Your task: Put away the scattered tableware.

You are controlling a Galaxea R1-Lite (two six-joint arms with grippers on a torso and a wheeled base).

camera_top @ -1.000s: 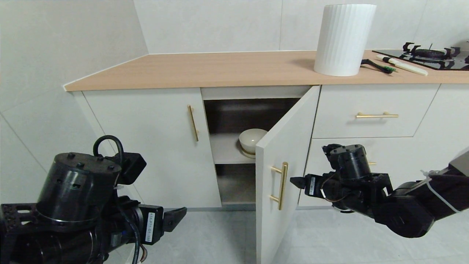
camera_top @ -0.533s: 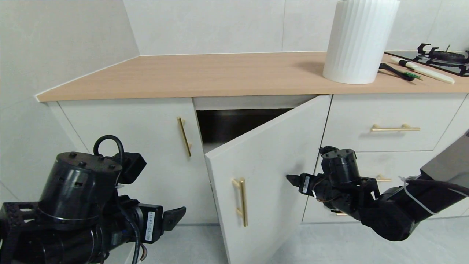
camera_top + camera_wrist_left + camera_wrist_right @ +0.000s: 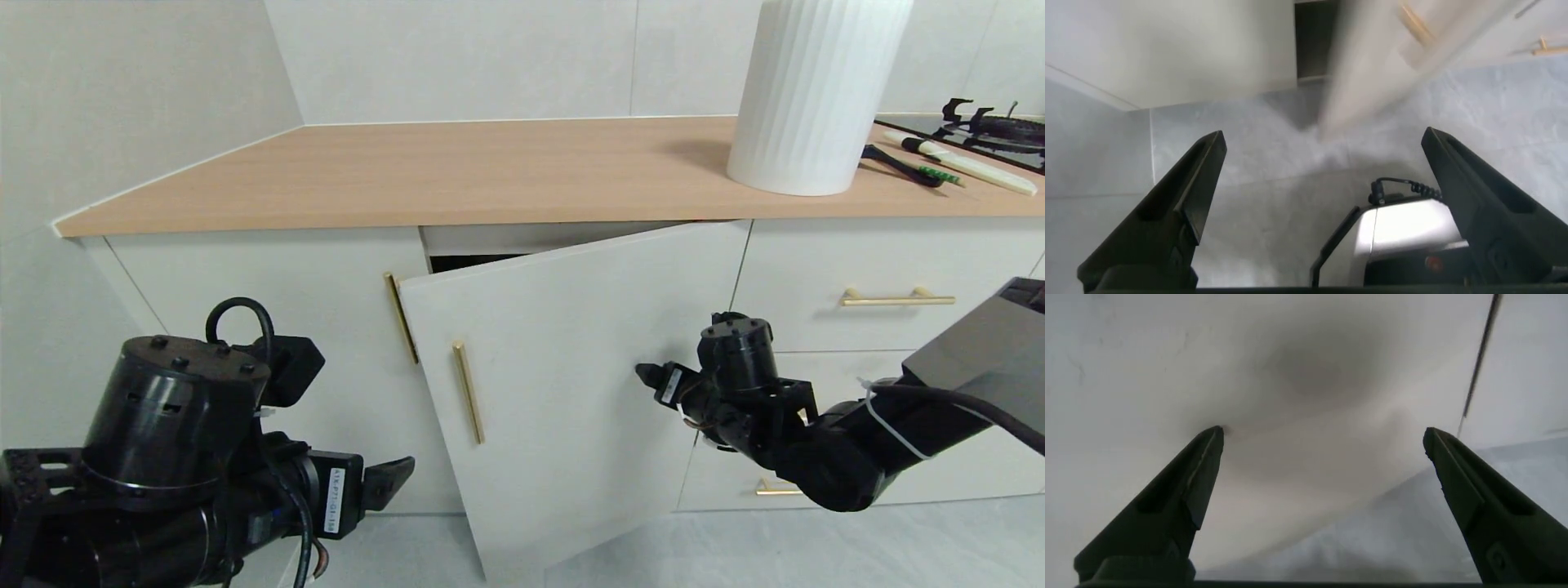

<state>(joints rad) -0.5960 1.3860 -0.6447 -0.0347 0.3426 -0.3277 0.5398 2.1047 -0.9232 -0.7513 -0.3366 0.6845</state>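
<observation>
Right claw, spread wide, tip against the cabinet door ahead; a square, steady push should shut it.

My left claw: black. My right claw: black too. Cabinet door: plain off-white; slim gold handle. Desk: light tan wood grain. Ribbed container: white, vertical fluting. Brush: black, green bristles. Stove: black. Floor: pale grey tile. Wall: pale grey tile.
</observation>
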